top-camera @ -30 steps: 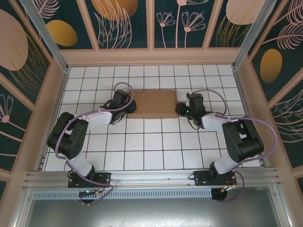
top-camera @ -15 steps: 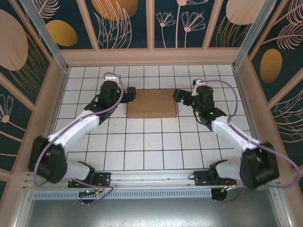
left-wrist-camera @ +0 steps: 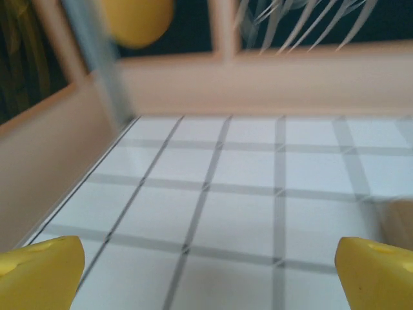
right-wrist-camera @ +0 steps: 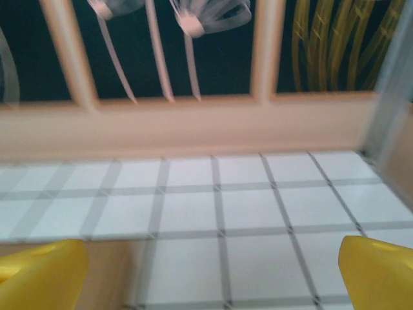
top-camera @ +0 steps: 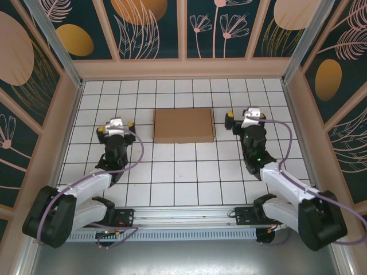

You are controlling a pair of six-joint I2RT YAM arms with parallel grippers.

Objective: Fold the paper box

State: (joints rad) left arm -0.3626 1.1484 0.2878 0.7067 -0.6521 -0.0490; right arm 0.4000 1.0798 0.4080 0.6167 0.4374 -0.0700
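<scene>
Box (top-camera: 183,125): plain brown cardboard, lying flat on the tabletop (top-camera: 183,172), in the middle of the white tiled grid and towards the far side. From above it reads as a closed shallow rectangle. No loose flap or tab stands up from it. Edges look square to the grid lines. Whether the front tabs are fully tucked in cannot be told at this distance.

Left tool (top-camera: 116,127): to the left of the box, well apart from it, pointing at the far wall. Jaws spread wide, nothing between them. Its wrist view shows the two yellow fingers (left-wrist-camera: 39,271) at the bottom corners with bare tiles between. A brown blur at the right edge may be the box.

Right tool (top-camera: 246,118): to the right of the box, near but not touching. Also spread wide and empty. Its wrist view again shows bare tiles between its yellow fingers (right-wrist-camera: 381,271). A brownish patch at lower left is probably the box edge, not certain.

Step in hand, my reading: folding looks complete or very nearly so. Neither tool is in contact with the box.

Next move, judgement: if the lid is not seated, one tool should come in over the top and press down while the other steadies a side. If seated, bring both arms home without clipping the box.
</scene>
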